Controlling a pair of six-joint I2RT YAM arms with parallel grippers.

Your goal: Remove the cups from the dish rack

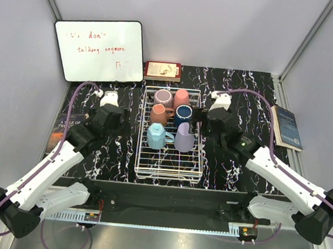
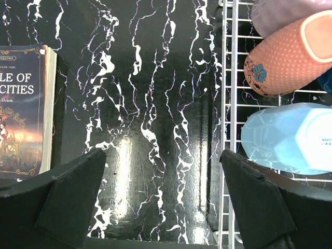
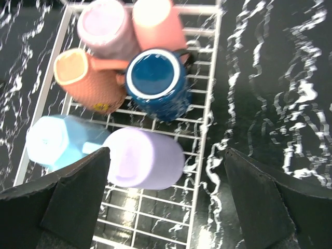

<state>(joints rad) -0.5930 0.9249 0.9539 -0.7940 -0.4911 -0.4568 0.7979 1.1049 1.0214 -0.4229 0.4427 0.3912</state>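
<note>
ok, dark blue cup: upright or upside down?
Upside down. The dark blue cup shows its closed base facing up in the right wrist view; it stands in the dish rack.

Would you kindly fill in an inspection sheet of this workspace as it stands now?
Surface: black marbled table, no spills seen.
Job's things: dish rack holds all six cups: mauve cup and salmon pink cup farthest, terracotta cup and dark blue cup in the middle, light blue cup and lavender cup nearest.
Clutter: whiteboard leaning far left; far book, right book and left book on the table edges.
Grippers: left gripper open over bare table left of the rack; right gripper open by the rack's right edge; both hold nothing.
Cables: purple cable along each arm, clear of the rack.
Surroundings: plain pale walls.
</note>
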